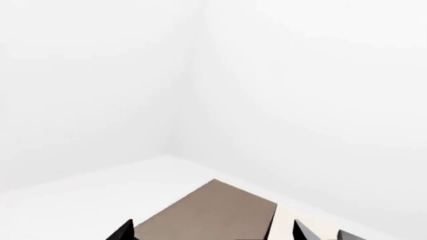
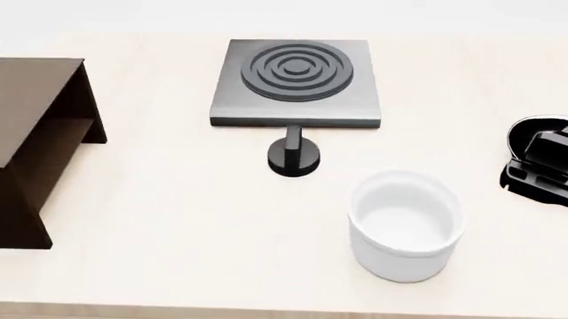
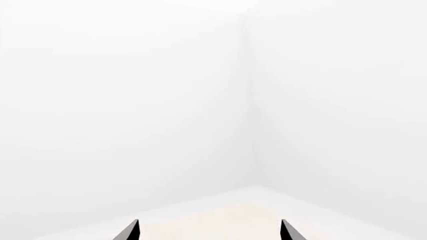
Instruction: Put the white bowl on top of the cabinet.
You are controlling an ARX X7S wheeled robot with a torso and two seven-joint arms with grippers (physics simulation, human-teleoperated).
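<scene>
**Bowl right, cabinet far left**

The cabinet point(image 2: 31, 113) stands at the table's left edge; the bowl point(image 2: 406, 222) sits well apart, front right, so the right arm seems nearer. Left gripper point(image 1: 213, 232) and right gripper point(image 3: 208, 231) both gape, empty.

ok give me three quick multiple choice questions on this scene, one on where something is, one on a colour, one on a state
1. In the head view, where does the cabinet stand?
A. at the left edge
B. right of the bowl
C. on the stove plate

2. What colour is the bowl?
A. black
B. white
C. red

3. What is in the bowl?
A. a spoon
B. fruit
C. nothing, it is empty

Answers:
1. A, the brown box sits at the left edge, the stove plate farther right.
2. B, it is glossy white on the pale table.
3. C, its inside shows only bare white.
</scene>
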